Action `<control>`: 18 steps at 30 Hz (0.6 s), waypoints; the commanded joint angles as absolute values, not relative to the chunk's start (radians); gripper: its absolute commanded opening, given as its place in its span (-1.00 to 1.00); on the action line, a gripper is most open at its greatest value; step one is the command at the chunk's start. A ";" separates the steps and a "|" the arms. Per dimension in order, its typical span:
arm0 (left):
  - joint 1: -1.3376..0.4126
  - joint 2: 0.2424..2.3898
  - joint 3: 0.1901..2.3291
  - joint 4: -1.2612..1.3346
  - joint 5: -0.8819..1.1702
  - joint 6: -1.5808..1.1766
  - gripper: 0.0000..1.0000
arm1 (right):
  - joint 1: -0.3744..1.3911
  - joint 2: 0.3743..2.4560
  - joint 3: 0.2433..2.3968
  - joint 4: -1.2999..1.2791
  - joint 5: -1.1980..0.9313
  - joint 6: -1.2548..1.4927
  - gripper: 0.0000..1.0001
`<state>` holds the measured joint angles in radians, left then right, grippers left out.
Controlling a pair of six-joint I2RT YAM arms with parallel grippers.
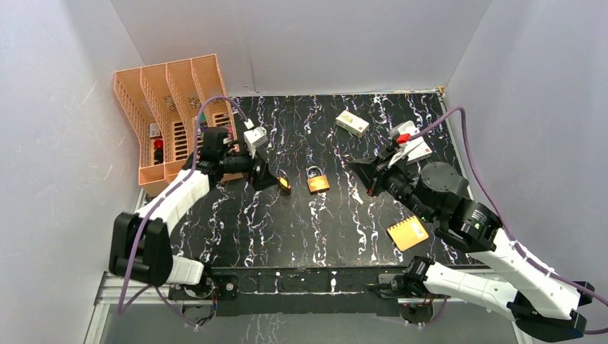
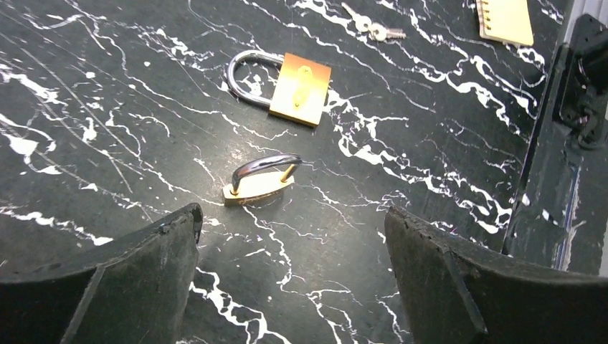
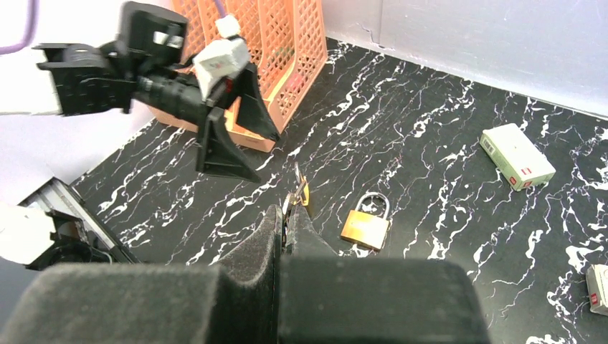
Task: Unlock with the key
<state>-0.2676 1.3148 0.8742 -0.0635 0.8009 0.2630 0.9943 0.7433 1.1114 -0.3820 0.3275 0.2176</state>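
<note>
Left arm is reaching in from 7 o'clock, forearm low, and the left hand [image 2: 292, 215] points toward 3 o'clock with its fingers spread wide. Nothing is in it. The small brass padlock [image 2: 258, 185] sits on the surface [image 1: 287, 229] just ahead of the gap. Right arm comes in from 4 o'clock, and the right hand [image 3: 285, 213] aims toward 9 o'clock, fingers pressed shut. I can see a small thin metal thing between them.

The key [image 2: 373, 30] lies on the surface at roughly 4 o'clock from the larger padlock [image 2: 300, 89], toward the yellow notebook [image 2: 505, 20] and apart from both hands.

At 10 o'clock the orange file organizer [image 1: 188, 79] leans against the wall. One slot holds a red-and-black item [image 1: 158, 149] I can't make out.
</note>
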 commanded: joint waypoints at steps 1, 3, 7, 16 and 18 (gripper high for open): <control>-0.246 1.417 0.963 -0.120 0.974 0.442 0.86 | 0.992 0.697 1.156 -0.321 0.307 0.194 -1.00; -0.240 1.451 0.962 -0.085 0.989 0.446 0.86 | 0.992 0.682 1.149 -0.322 0.305 0.189 -1.00; -0.239 1.541 1.009 -0.093 1.014 0.493 0.83 | 0.992 0.661 1.130 -0.319 0.307 0.182 -1.00; -0.239 1.677 1.067 -0.062 1.036 0.550 0.70 | 0.992 0.650 1.123 -0.310 0.333 0.142 -1.00; -0.238 1.701 1.073 -0.061 1.055 0.552 0.66 | 0.992 0.654 1.126 -0.310 0.338 0.136 -1.00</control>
<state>-0.2443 1.6798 1.0321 -0.0795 0.9783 0.4950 0.9943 0.6544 1.1110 -0.3813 0.3157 0.1696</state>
